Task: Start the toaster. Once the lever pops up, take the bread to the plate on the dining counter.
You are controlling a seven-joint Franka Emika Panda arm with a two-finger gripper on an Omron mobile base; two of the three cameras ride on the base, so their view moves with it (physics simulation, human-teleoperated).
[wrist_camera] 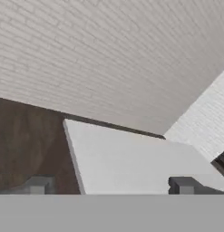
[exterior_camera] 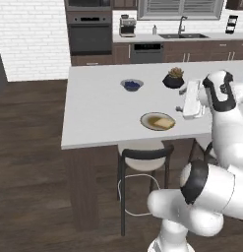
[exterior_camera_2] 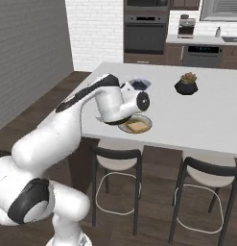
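End effector (wrist_camera: 109,186), its dark tips spread wide and empty, hangs over the large white slab counter (exterior_camera: 93,113), where the thin golden bread slice (exterior_camera: 165,123) lies on the round olive-brown plate (exterior_camera: 148,119), so retreating straight upward seems wisest.

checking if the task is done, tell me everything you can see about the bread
The bread is a thin, squarish slice, golden tan with a slightly darker edge, looking toasted. It lies flat on the plate, toward one side of the olive-brown centre and within the pale rim, taking up less than half the dish. The plate rests near the front edge of the white dining counter. Nothing but the plate touches the slice.
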